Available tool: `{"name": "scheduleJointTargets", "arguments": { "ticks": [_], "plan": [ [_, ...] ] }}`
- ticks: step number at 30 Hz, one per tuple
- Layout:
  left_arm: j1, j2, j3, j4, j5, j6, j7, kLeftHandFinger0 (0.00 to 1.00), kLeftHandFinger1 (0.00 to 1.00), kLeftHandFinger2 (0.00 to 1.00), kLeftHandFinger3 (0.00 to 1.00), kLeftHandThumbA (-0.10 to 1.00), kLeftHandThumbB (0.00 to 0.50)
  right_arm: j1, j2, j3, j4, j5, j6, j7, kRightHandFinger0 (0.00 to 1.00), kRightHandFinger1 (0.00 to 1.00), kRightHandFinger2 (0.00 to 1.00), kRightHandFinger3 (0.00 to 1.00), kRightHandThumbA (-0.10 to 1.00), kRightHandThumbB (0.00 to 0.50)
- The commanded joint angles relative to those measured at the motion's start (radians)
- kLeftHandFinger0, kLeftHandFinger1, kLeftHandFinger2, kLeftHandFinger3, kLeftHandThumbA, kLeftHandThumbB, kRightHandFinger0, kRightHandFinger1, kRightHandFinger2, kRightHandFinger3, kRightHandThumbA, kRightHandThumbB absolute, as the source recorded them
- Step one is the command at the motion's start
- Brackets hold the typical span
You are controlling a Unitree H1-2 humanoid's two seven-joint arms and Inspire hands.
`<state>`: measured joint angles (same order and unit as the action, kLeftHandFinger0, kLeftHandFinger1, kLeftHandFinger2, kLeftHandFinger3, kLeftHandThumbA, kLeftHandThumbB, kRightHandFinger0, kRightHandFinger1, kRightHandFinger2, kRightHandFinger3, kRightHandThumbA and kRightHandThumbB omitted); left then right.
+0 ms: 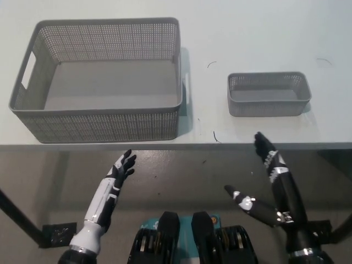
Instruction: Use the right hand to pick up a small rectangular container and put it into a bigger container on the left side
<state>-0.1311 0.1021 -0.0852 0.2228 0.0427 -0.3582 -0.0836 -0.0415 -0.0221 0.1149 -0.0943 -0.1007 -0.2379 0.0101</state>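
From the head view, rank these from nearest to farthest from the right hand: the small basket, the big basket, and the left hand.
1. Small basket, on the table just beyond the right hand.
2. Left hand, across to the left, below the table edge.
3. Big basket, far left on the table.

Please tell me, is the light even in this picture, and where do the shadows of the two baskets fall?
Head view: the light is soft and even on the table, with no strong glare; the big basket throws a faint shadow to its right, the small basket a faint one at its right too; everything is sharp except the right hand, blurred by its motion.
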Motion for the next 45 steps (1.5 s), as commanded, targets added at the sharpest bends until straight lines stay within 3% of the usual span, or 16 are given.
{"name": "scheduleJointTargets", "arguments": {
  "ticks": [1, 5, 7, 10, 13, 17, 20, 23, 24, 25, 26, 28, 32, 38, 39, 45],
  "plan": [
    [-0.007, 0.000, -0.024, -0.042, 0.037, -0.049, -0.012, 1.00, 1.00, 1.00, 1.00, 1.00, 0.261, 0.007, -0.012, -0.046, -0.068, -0.030, -0.080, -0.040, 1.00, 1.00, 1.00, 1.00, 0.83, 0.000],
    [-0.020, 0.008, -0.040, -0.033, 0.039, -0.061, -0.020, 1.00, 1.00, 1.00, 1.00, 1.00, 0.259, -0.019, -0.024, -0.086, -0.107, -0.047, -0.085, -0.052, 1.00, 1.00, 1.00, 1.00, 0.82, 0.000],
    [-0.019, 0.009, -0.047, -0.039, 0.034, -0.045, -0.029, 1.00, 1.00, 1.00, 1.00, 1.00, 0.297, -0.054, -0.039, -0.128, -0.156, -0.096, -0.067, -0.081, 1.00, 1.00, 1.00, 1.00, 0.81, 0.013],
    [-0.023, 0.015, -0.054, -0.035, 0.035, -0.062, -0.039, 1.00, 1.00, 1.00, 1.00, 1.00, 0.297, -0.115, -0.088, -0.179, -0.222, -0.134, -0.024, -0.073, 1.00, 1.00, 1.00, 1.00, 0.82, 0.003],
    [-0.022, 0.016, -0.062, -0.034, 0.031, -0.070, -0.049, 1.00, 1.00, 1.00, 1.00, 1.00, 0.314, -0.211, -0.183, -0.233, -0.293, -0.123, 0.109, -0.023, 1.00, 1.00, 1.00, 1.00, 0.99, 0.122],
    [-0.010, 0.019, -0.072, -0.050, 0.032, -0.044, -0.059, 1.00, 1.00, 1.00, 1.00, 1.00, 0.356, -0.391, -0.339, -0.290, -0.323, -0.165, 0.281, 0.034, 1.00, 1.00, 1.00, 1.00, 1.00, 0.217],
    [-0.018, 0.018, -0.071, -0.049, 0.019, -0.023, -0.065, 1.00, 1.00, 1.00, 1.00, 1.00, 0.371, -0.552, -0.463, -0.290, -0.318, -0.186, 0.390, 0.095, 1.00, 1.00, 1.00, 1.00, 1.00, 0.234],
    [-0.017, 0.023, -0.073, -0.037, 0.021, -0.043, -0.067, 1.00, 1.00, 1.00, 1.00, 1.00, 0.350, -0.724, -0.600, -0.255, -0.256, -0.173, 0.498, 0.194, 1.00, 1.00, 1.00, 1.00, 1.00, 0.258],
    [-0.020, 0.024, -0.072, -0.036, 0.020, -0.043, -0.066, 1.00, 1.00, 1.00, 1.00, 1.00, 0.350, -0.740, -0.609, -0.248, -0.249, -0.170, 0.510, 0.201, 1.00, 1.00, 1.00, 1.00, 1.00, 0.228],
    [-0.021, 0.026, -0.070, -0.036, 0.019, -0.040, -0.067, 1.00, 1.00, 1.00, 1.00, 1.00, 0.360, -0.829, -0.656, -0.210, -0.204, -0.181, 0.564, 0.258, 1.00, 1.00, 1.00, 1.00, 1.00, 0.320],
    [-0.022, 0.025, -0.067, -0.036, 0.012, -0.034, -0.069, 1.00, 1.00, 1.00, 1.00, 1.00, 0.376, -0.915, -0.694, -0.169, -0.138, -0.195, 0.580, 0.309, 1.00, 1.00, 1.00, 1.00, 1.00, 0.351],
    [-0.022, 0.025, -0.064, -0.033, 0.003, -0.034, -0.070, 1.00, 1.00, 1.00, 1.00, 1.00, 0.373, -1.041, -0.730, -0.093, -0.023, -0.211, 0.583, 0.397, 1.00, 1.00, 1.00, 1.00, 1.00, 0.331],
    [-0.013, 0.026, -0.065, -0.029, 0.011, -0.048, -0.065, 1.00, 1.00, 1.00, 1.00, 1.00, 0.351, -1.234, -0.746, 0.063, 0.176, -0.250, 0.598, 0.576, 1.00, 1.00, 1.00, 1.00, 1.00, 0.328],
    [-0.006, 0.026, -0.066, -0.040, 0.013, -0.036, -0.065, 1.00, 1.00, 1.00, 1.00, 1.00, 0.352, -1.428, -0.684, 0.274, 0.497, -0.370, 0.491, 0.734, 1.00, 1.00, 1.00, 1.00, 1.00, 0.324],
    [-0.007, 0.025, -0.065, -0.037, 0.008, -0.036, -0.066, 1.00, 1.00, 1.00, 1.00, 1.00, 0.359, -1.459, -0.665, 0.322, 0.583, -0.408, 0.438, 0.750, 1.00, 1.00, 1.00, 1.00, 1.00, 0.354],
    [-0.001, 0.026, -0.064, -0.038, 0.011, -0.038, -0.064, 1.00, 1.00, 1.00, 1.00, 1.00, 0.344, -1.542, -0.561, 0.447, 0.866, -0.440, 0.442, 0.742, 1.00, 1.00, 1.00, 1.00, 1.00, 0.430]
  ]
}}
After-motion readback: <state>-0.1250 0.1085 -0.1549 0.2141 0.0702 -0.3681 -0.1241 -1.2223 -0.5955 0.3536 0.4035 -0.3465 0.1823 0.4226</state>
